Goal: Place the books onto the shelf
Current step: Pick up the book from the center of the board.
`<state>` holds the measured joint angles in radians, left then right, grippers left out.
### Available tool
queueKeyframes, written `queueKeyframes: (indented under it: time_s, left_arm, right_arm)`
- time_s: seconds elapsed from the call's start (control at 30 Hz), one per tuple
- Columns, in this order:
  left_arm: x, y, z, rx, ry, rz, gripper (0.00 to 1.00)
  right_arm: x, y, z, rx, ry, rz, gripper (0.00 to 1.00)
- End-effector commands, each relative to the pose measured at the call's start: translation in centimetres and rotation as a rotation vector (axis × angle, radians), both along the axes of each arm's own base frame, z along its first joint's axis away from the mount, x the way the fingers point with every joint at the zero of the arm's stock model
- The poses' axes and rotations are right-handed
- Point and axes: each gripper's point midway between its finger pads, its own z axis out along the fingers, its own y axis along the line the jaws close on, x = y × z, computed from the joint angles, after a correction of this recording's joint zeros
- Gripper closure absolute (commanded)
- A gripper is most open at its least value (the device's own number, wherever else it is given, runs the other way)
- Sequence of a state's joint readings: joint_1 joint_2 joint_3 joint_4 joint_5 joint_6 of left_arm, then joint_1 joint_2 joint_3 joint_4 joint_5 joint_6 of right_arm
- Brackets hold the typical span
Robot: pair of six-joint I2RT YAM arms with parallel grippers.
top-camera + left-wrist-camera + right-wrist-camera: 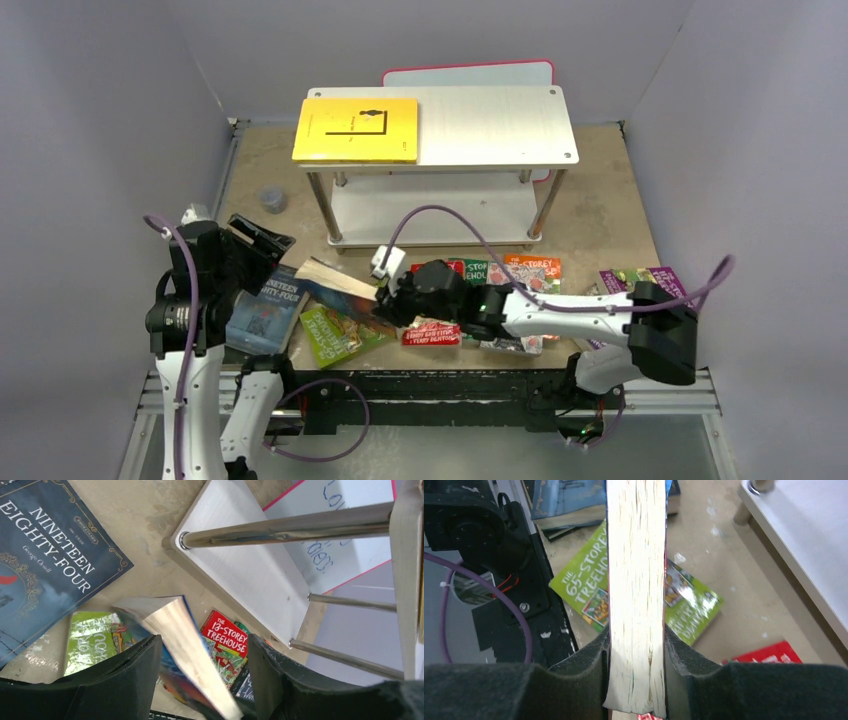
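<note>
— Our right gripper [636,652] is clamped on the book [636,555] by its page edge. The left gripper [202,665] stands open above and to the left of it, seemingly not touching.
— Then we should bring the left in first, close it on the book, and then let go with the right gripper.

A book [175,630] tilts in the right gripper, beyond the spread fingers [125,680] of the left gripper [200,680]

The black fingers stand wider apart than the book, which shows its pale page edge. On the table [145,515], a dark blue "Nineteen Eighty-Four" [45,565] lies far left, a green book [92,640] near it, a red "13-Storey Treehouse" [227,645] to the right. The shelf [250,565], on steel legs [280,527], stands far right.
</note>
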<state>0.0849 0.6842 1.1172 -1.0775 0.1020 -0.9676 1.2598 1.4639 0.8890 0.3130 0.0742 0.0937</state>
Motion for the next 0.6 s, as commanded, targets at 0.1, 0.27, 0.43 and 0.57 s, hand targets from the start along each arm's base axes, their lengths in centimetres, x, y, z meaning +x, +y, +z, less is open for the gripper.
queueKeyframes:
  time_s: [0.1,0.27,0.43,0.57]
  left_arm:
    - [0.5,-1.4,2.4,0.062,-0.199,-0.152,0.38]
    - [0.5,-4.1,3.2,-0.034,-0.330,-0.273,0.37]
    - [-0.4,-5.3,3.3,-0.040,-0.374,-0.352,0.36]
    - [-0.9,-6.4,2.8,-0.058,-0.368,-0.431,0.36]
  right_arm:
    - [0.6,-3.3,9.8,0.281,0.119,0.009,1.00]
    - [0.8,-5.3,12.4,0.361,0.251,0.007,1.00]
    - [0.6,-6.8,15.9,0.442,0.357,-0.006,1.00]
    - [1.0,-7.7,18.5,0.508,0.435,-0.043,1.00]
